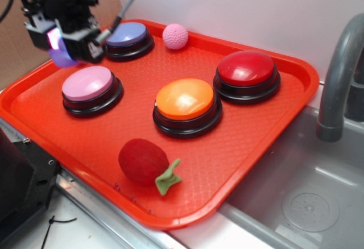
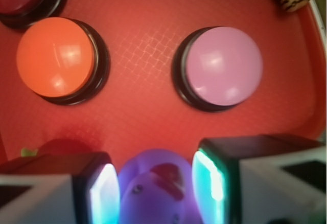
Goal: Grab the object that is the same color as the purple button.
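Tool (image 2: 156, 188) gripped the purple duck toy (image 2: 153, 188) between its fingers, raised above the pink button (image 1: 88, 84) just below it.

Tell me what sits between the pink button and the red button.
The orange button sits roughly between the pink button and the red button, a little nearer the tray's front edge; the exterior view shows it.
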`<state>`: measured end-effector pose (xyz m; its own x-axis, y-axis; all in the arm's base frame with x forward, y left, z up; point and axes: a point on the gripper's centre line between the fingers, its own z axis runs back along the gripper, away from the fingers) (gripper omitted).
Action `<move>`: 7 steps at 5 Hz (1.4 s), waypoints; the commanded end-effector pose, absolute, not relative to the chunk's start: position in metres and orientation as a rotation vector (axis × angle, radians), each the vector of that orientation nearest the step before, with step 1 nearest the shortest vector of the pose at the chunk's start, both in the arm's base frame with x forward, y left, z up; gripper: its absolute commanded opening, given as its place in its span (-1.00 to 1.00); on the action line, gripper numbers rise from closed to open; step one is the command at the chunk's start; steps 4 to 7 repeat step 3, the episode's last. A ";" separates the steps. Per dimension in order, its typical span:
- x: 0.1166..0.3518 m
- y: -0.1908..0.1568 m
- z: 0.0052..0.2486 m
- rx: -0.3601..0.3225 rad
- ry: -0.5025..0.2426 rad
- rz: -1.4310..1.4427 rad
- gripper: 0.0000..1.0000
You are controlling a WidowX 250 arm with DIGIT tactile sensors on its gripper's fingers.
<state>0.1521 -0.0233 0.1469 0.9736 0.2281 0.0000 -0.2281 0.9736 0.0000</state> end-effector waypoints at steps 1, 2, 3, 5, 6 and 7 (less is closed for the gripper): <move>0.163 -0.013 0.195 0.049 -0.031 0.116 -1.00; 0.161 -0.010 0.188 0.056 -0.013 0.094 -1.00; 0.164 -0.004 0.178 0.058 0.039 0.128 -0.40; 0.164 -0.004 0.178 0.058 0.039 0.128 -0.40; 0.164 -0.004 0.178 0.058 0.039 0.128 -0.40; 0.164 -0.004 0.178 0.058 0.039 0.128 -0.40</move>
